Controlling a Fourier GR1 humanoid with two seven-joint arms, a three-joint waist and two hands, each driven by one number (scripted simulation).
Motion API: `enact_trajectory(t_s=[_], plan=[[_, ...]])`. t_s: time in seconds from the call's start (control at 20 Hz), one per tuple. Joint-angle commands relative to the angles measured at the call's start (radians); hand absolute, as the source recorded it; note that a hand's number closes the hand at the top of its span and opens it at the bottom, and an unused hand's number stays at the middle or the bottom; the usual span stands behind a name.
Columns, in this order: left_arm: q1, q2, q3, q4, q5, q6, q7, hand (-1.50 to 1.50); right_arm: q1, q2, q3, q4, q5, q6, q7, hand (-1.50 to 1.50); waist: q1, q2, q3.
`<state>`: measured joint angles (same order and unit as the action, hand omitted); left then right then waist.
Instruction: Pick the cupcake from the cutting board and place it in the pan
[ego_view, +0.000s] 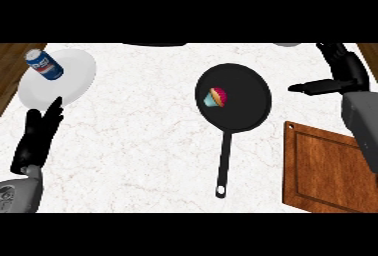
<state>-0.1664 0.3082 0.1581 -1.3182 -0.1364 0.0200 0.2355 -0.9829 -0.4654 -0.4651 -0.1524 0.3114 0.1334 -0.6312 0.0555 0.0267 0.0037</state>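
Note:
The cupcake (216, 97), with a teal wrapper and pink and yellow top, lies inside the black pan (249, 107), left of its middle. The pan's long handle (223, 165) points toward the near edge. The brown cutting board (325, 170) sits at the lower right with nothing on it. My right hand (341, 75) hovers to the right of the pan, above the board's far end, fingers straight and holding nothing. My left hand (38, 135) rests open at the lower left, fingers up.
A white plate (74, 80) at the upper left carries a blue soda can (44, 64). The marble counter (140, 150) spreads between my left hand and the pan. Wooden edges show at the far left and right corners.

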Motion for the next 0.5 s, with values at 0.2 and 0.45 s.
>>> enact_trajectory(t_s=[0.2,0.45], plan=[[-0.007,0.009,0.015,0.013,0.013,-0.015,-0.009,0.0,0.103,-0.196,0.008,0.012,0.01,0.242,-0.088,-1.5,0.001,0.006,0.002],[-0.013,0.001,-0.002,-0.008,-0.006,-0.004,0.013,0.0,0.108,-0.252,0.016,0.009,0.023,0.286,-0.106,-1.5,0.01,0.005,0.003]])
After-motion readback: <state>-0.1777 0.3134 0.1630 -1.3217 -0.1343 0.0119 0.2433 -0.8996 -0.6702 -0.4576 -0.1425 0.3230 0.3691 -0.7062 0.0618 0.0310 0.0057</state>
